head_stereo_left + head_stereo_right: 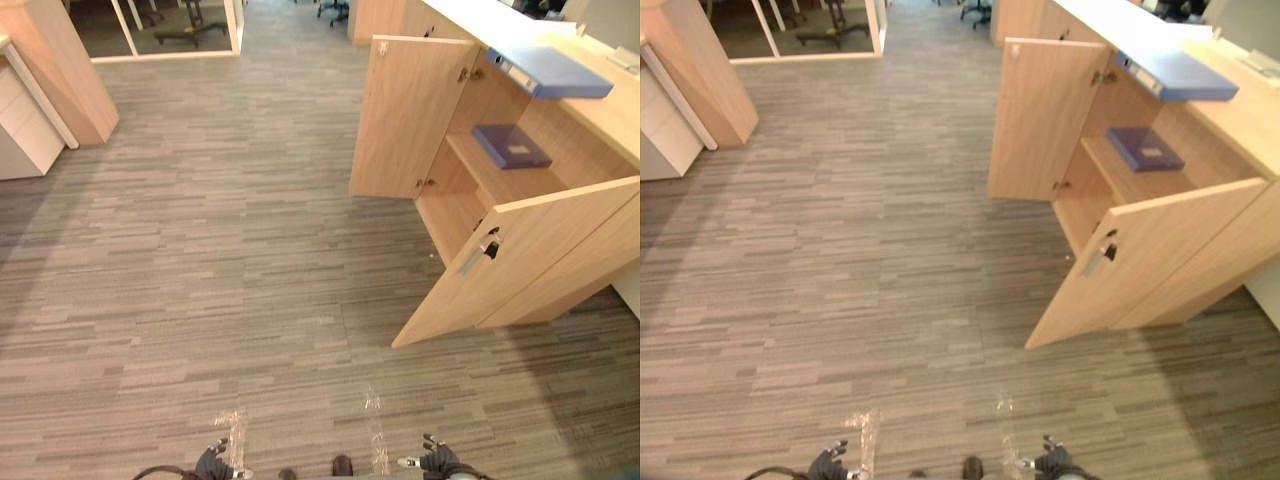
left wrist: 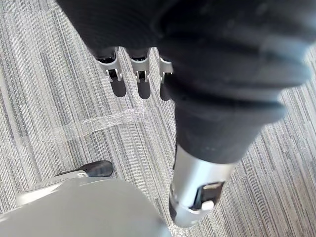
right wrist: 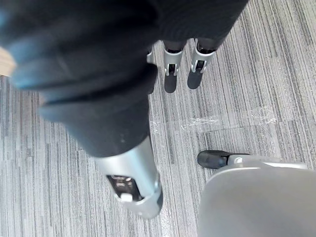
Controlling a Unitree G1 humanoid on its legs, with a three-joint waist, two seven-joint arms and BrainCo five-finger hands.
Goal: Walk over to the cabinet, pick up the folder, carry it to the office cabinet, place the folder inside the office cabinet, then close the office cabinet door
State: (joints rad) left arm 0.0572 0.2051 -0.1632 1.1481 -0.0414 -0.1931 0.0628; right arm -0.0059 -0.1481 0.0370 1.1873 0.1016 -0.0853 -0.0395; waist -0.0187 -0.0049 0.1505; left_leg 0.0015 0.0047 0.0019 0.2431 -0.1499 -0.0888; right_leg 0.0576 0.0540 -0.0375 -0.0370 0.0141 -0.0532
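Standing on the carpet floor (image 1: 200, 250), well apart from the cabinet (image 1: 600, 270) at the front right, so judging the walk-over as the step in hand and hardly begun. Hanging the left hand (image 2: 140, 86) and the right hand (image 3: 173, 79) down at the sides, with fingers straight and relaxed, both holding nothing.

Seeing the blue folder (image 1: 550, 72) lying flat on the cabinet's worktop (image 1: 610, 120), with one end sticking out over the open compartment; taking this one as probably the folder to pick up. Noticing also a darker folder (image 1: 510, 146) lying on the shelf (image 1: 500, 180) inside, apart from the first.

Finding both doors open: the far door (image 1: 410, 115) and the near door (image 1: 520, 265), the near one standing out toward the walking path. Advising to be turning to the right while walking and coming in between the two doors, not behind the near one, for avoiding a knock against its edge or its handle (image 1: 478, 255). Advising to be stopping close enough for reaching the worktop without leaning, facing the folder's overhanging end, holding both hands low and clear of the doors until arriving.
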